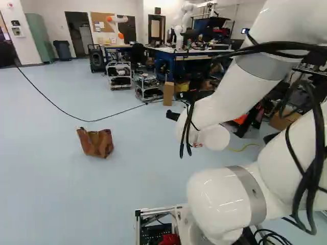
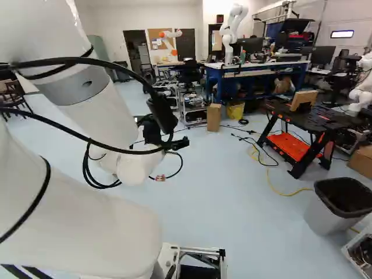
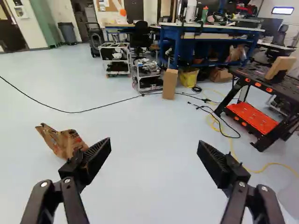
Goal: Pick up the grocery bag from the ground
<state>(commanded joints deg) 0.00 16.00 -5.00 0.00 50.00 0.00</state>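
Approach stage, by the look of things, with no grip made. In the wrist view, a claw (image 3: 154, 141) spread wide, pinching nothing, and aimed out across the floor (image 3: 149, 186) rather than down: likely so to keep clear of the ground while lining up, and open to be ready for a fold of paper. Off to the left of the claw and well apart, the brown paper bag (image 1: 95, 143), at the left of the left base view, resting on the floor. Slumped and creased (near empty, at a guess), yet propped roughly upright by stiff sides, ragged rim upward. Handy for a pinch from above, then. Beyond the bag, a black cable (image 1: 92, 121) trailing over the floor, probably run toward something near the worktop (image 3: 224, 28). Not touching the bag, so little snag to expect. Next, swing left, get nearer, tip the claw downward and lower to straddle the rim. Careful of a glancing push, enough to skid or crumple thin paper. Better to squeeze several layers than risk tearing a single edge. Barely begun, judging by the gap.
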